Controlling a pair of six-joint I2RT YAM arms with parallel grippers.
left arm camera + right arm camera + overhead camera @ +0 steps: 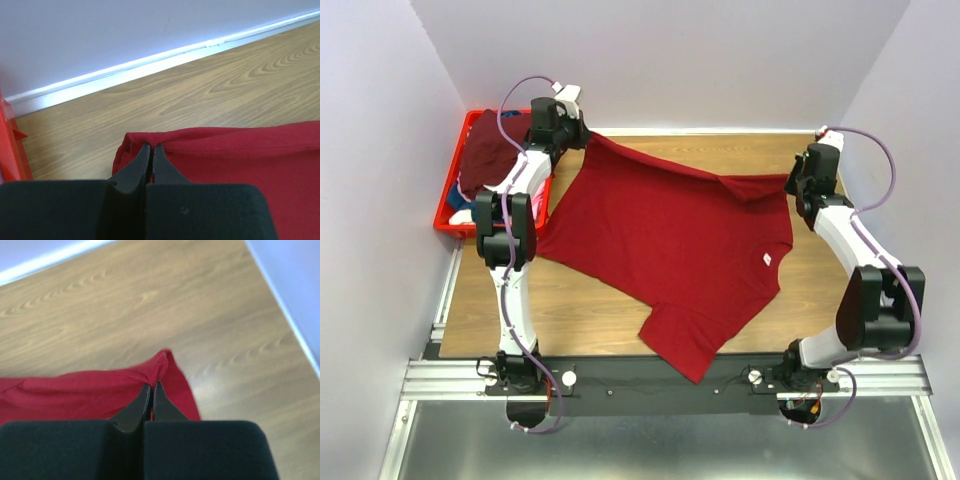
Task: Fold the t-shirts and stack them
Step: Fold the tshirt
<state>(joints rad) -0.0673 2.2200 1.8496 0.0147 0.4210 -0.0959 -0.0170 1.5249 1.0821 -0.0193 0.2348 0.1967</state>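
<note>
Wooden table [582,312], red t-shirt [670,240] outspread

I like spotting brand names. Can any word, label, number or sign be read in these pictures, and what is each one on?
None can be read.
Small white tag on the red t-shirt: too small to read.
No writing shows on the red crate or the wooden table.
</note>
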